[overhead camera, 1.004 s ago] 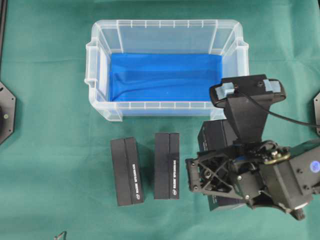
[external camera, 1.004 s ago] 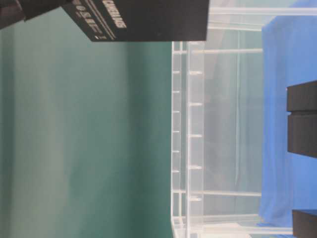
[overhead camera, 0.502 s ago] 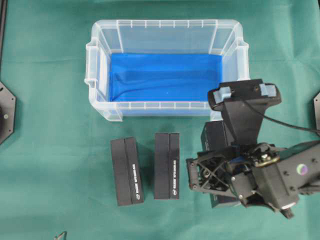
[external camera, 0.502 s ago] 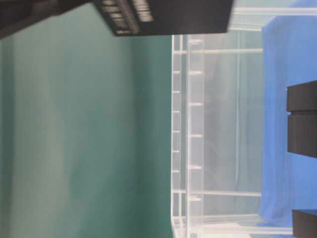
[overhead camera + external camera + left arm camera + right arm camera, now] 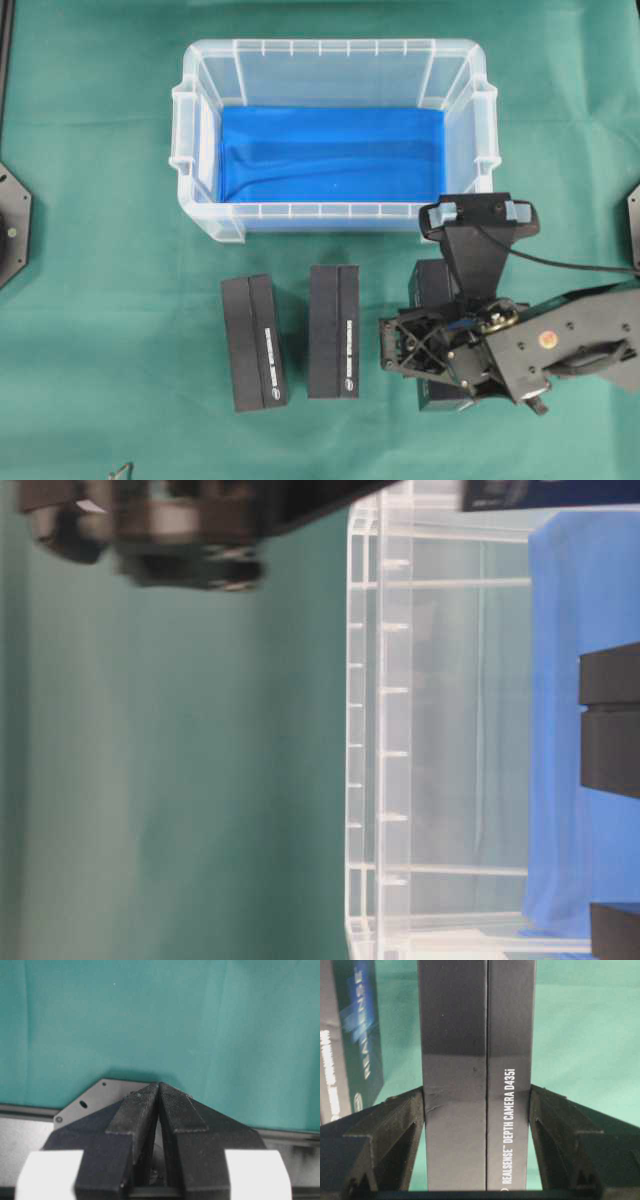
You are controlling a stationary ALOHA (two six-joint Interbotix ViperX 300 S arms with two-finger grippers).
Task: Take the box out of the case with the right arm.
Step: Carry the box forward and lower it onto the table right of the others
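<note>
Gripping the box (image 5: 477, 1075) between both fingers (image 5: 390, 1135) of the right gripper (image 5: 425, 350) — wrist view shows the pads pressed flat on its two long sides, white "REALSENSE DEPTH CAMERA D435i" lettering running along the face. Box is out of the case (image 5: 205, 150), over the green mat (image 5: 100, 300) just in front of the case's front right corner; from overhead the right arm (image 5: 570, 345) covers most of it, only the black ends show past the gripper. Cannot tell whether its underside touches the mat. Case sits toward the far edge of the mat, centred, holding only the blue cloth (image 5: 330, 155) on its bottom. Two more black boxes lie flat on the mat in front of the case's front wall: the middle box (image 5: 333, 330) just beside the gripper, the left box (image 5: 254, 342) a small gap further left, tilted slightly. Table-level view is sideways and partly blurred — the case wall with the blue cloth behind it reads, the dark blur at top I can't resolve. Left gripper (image 5: 159, 1091) is away from all this, fingertips (image 5: 137, 1105) pinched together on nothing, over bare mat with a black base plate (image 5: 85, 1105) just below it.
</note>
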